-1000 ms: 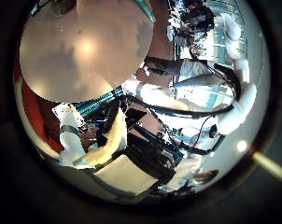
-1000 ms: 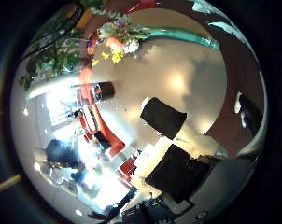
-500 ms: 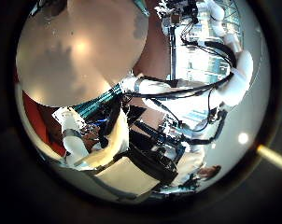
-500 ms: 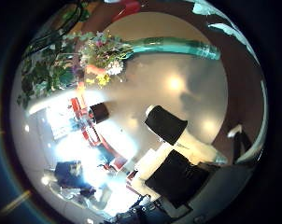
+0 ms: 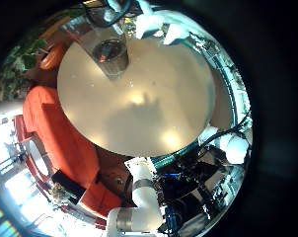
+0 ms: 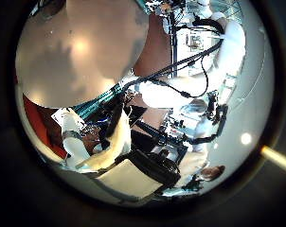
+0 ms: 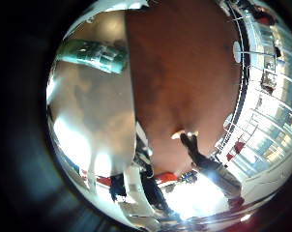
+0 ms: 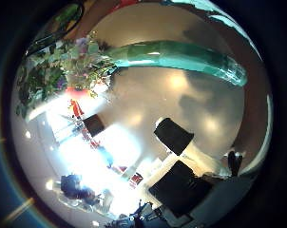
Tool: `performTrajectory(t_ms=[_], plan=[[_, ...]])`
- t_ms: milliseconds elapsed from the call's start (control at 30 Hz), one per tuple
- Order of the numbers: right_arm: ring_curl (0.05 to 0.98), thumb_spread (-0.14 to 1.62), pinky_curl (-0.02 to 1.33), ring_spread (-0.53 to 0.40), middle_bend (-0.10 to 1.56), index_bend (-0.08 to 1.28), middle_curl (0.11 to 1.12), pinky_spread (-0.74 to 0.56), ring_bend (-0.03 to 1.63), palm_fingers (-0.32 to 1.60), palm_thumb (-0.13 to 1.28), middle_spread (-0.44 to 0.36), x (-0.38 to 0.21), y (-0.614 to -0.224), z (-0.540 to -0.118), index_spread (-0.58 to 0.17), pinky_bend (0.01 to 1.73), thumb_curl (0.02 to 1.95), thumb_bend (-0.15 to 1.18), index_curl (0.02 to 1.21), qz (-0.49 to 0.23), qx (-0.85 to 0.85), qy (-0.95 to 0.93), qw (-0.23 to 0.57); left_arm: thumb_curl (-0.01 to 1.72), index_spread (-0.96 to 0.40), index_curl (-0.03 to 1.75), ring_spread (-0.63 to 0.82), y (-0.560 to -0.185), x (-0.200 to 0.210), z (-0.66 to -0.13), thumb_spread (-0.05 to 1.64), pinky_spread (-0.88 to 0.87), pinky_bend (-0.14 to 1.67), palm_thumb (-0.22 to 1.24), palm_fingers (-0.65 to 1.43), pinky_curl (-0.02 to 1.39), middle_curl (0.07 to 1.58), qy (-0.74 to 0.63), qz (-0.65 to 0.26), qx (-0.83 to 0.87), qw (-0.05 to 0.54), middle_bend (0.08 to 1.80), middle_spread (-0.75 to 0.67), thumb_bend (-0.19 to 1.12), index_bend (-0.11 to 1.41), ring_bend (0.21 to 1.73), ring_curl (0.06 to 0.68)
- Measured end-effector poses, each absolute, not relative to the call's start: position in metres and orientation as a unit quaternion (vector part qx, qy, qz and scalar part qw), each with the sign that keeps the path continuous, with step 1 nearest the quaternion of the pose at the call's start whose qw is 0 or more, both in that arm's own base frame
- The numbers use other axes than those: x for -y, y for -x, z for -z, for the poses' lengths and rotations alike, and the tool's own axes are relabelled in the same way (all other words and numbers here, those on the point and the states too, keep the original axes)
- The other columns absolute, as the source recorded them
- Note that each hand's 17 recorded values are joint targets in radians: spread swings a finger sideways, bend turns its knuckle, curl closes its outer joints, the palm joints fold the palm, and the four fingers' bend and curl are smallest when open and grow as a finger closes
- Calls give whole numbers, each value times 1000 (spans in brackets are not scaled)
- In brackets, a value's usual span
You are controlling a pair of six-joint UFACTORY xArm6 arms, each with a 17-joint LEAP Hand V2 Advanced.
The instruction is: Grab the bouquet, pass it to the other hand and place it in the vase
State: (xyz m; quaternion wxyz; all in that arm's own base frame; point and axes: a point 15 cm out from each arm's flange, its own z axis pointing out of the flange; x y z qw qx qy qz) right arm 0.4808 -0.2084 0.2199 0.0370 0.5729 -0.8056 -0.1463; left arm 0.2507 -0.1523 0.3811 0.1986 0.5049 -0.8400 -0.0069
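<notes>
The bouquet [image 8: 77,66] lies flat on the round table [image 8: 134,104], with its long wrapped stems [image 8: 177,59] stretched across the tabletop. It fills much of the right thumb side palm view, so my right hand [image 8: 177,161] hovers close above it. That hand's fingers [image 8: 172,135] are relaxed and hold nothing. The stems [image 7: 93,55] also show in the right little finger side palm view. The clear glass vase [image 5: 111,51] stands upright on the table [image 5: 139,99] near its edge. My left hand [image 6: 100,151] is held off the table's side, empty, with its fingertips [image 5: 154,20] near the vase.
A sofa [image 5: 50,128] stands on the floor beside the table. A white robot arm [image 6: 195,71] crosses the left thumb side palm view beyond the table's edge. Leafy plants [image 8: 44,81] sit behind the bouquet's flowers.
The right palm has come closer to the bouquet, which now looks larger and its stems longer. The left palm view has shifted only slightly.
</notes>
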Motion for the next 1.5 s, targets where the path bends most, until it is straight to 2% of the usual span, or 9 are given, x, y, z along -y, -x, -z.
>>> performTrajectory(t_ms=[600,667,733,867,900,967,1033,1233,1500], plan=[[169,1061,139,34,291,209,377,279,480,336,615,-36,200,-493,-170,-336,346,456,-24,388,161,800,-576,50,353,162,319,571,-262,147,-374,1088,527,203,391,76,327,319,-509,12,835,209,194,460,-23,167,460,209],[175,1060,140,28,289,190,375,280,503,371,624,-65,198,-495,-166,-332,326,461,-19,384,161,799,-577,51,353,162,319,571,-261,148,-372,1088,527,203,391,76,327,319,-509,12,835,212,194,460,-23,167,460,209],[180,1060,140,11,294,174,375,269,535,419,631,-95,196,-495,-164,-326,324,465,-18,374,163,798,-578,53,353,162,318,571,-260,147,-369,1088,527,203,391,76,327,319,-508,15,834,214,194,460,-23,167,459,210],[223,1041,113,-133,474,174,426,139,745,797,689,-205,193,-492,-160,-324,329,484,-13,346,170,795,-579,58,353,163,319,571,-261,148,-367,1088,528,201,391,74,327,320,-507,15,834,216,193,460,-23,169,460,211],[235,1034,110,-180,543,208,447,35,809,1131,703,-241,191,-493,-160,-347,412,489,-12,348,170,793,-581,59,353,163,319,571,-262,148,-368,1088,528,201,391,74,327,320,-507,15,834,216,193,460,-23,169,460,211],[297,1022,168,-226,641,321,501,-139,881,1427,742,-248,191,-493,-160,-374,576,499,-8,417,167,792,-584,65,353,163,319,571,-266,148,-370,1088,528,201,391,74,328,320,-508,14,835,213,193,460,-23,169,460,212],[349,997,233,-239,743,511,554,-247,960,1522,794,-246,190,-493,-160,-388,728,516,-2,503,160,786,-592,76,353,163,319,571,-267,148,-369,1088,528,201,391,74,328,320,-507,18,835,214,193,460,-23,169,460,212],[484,917,419,-243,1018,839,713,-291,1237,1330,1001,-256,187,-496,-172,-390,1173,590,39,704,144,781,-602,81,353,162,322,572,-270,149,-370,1088,528,199,391,75,329,320,-502,15,837,216,192,460,-23,170,459,212],[597,870,564,-224,1244,1087,834,-225,1417,1167,1168,-219,178,-502,-263,-327,1394,733,115,858,100,790,-605,12,353,162,324,572,-278,137,-370,1088,528,199,391,75,330,320,-501,5,838,218,192,460,-23,170,459,213]])
